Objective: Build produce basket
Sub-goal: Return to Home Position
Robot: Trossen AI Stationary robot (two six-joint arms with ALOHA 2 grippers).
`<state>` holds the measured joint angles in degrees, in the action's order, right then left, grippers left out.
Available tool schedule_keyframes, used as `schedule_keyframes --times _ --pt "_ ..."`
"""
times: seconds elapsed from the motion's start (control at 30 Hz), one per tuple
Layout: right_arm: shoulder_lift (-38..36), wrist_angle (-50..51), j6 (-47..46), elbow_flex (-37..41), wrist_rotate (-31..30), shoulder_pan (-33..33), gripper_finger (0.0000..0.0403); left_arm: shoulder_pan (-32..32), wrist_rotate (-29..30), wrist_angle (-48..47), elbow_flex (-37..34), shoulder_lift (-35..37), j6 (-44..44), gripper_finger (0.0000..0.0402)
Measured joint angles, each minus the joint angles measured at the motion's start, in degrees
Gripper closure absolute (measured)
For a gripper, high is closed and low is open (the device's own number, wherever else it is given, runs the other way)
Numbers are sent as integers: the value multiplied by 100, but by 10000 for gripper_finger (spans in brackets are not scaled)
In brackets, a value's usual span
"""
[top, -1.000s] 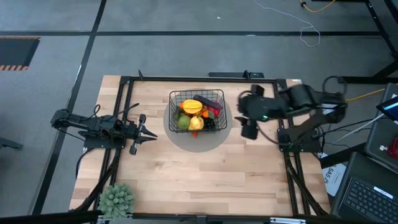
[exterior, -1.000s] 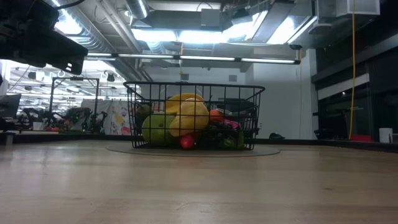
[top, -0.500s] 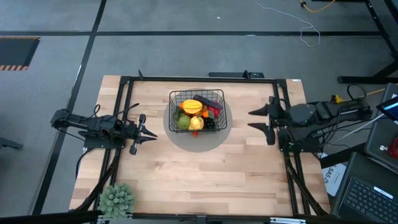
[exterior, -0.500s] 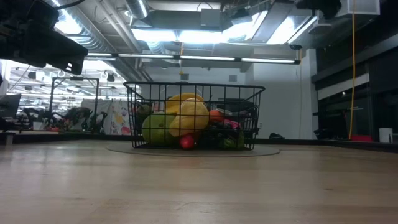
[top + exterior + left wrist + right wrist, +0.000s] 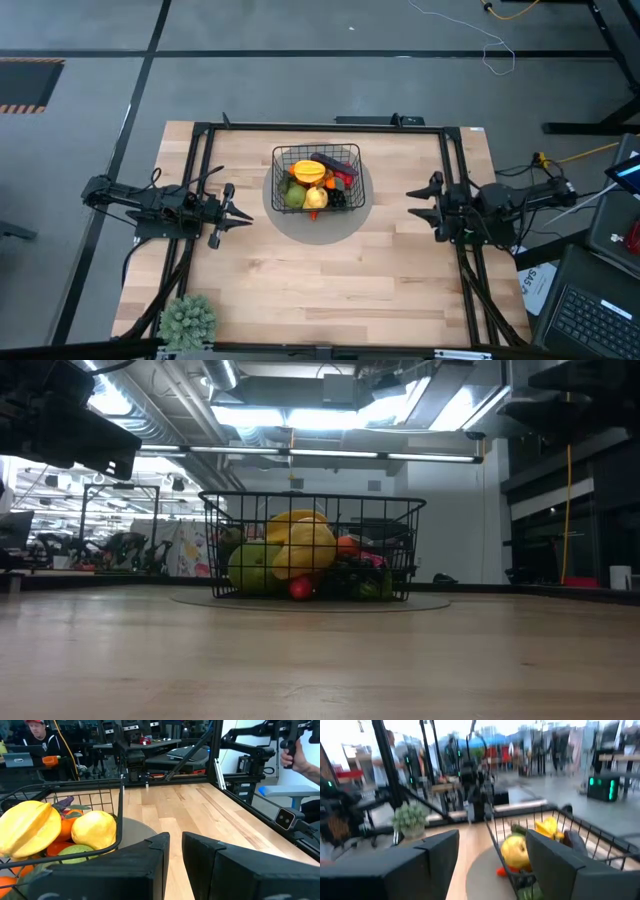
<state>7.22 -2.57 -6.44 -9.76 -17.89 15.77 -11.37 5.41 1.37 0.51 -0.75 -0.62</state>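
Note:
The black wire basket point(image 5: 316, 149) stands on a grey round mat in the far middle of the table. It holds the toy produce point(image 5: 309, 173): yellow pieces, a green apple, orange, red and dark pieces piled together. The low view shows the basket point(image 5: 404, 550) with the produce point(image 5: 297, 550) heaped inside. My left gripper point(image 5: 238, 206) hovers left of the basket, fingers apart by a narrow gap point(image 5: 176, 845). My right gripper point(image 5: 419, 204) waits open near the table's right edge, facing the basket point(image 5: 492, 837).
A spiky pale-green potted plant point(image 5: 187, 320) stands at the near left corner. The grey mat point(image 5: 345, 228) lies under the basket. Bare wood stretches across the table's near half point(image 5: 330, 285). A person point(image 5: 35, 730) sits beyond the table, and a hand point(image 5: 300, 757) shows in the left wrist view.
My right arm has drawn back from beside the basket's right side toward the table's right edge, folding low and turning its gripper level toward the basket. The basket, the produce and my left arm have stayed where they were.

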Motion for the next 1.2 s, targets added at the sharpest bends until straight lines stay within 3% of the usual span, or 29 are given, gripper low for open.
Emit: schedule_keyframes --times 0.17,0.4,0.87,1.2 --pt "-720 -362 220 567 2 0 177 -1 0 0 -1 0 0 360" --pt "-716 -517 425 926 0 -11 177 0 1 1 1 1 0 360" --pt "-706 -295 992 938 -37 -34 177 -1 2 0 -1 1 0 360" --pt "-703 -209 1125 938 552 -575 177 -1 2 0 -1 2 0 360"
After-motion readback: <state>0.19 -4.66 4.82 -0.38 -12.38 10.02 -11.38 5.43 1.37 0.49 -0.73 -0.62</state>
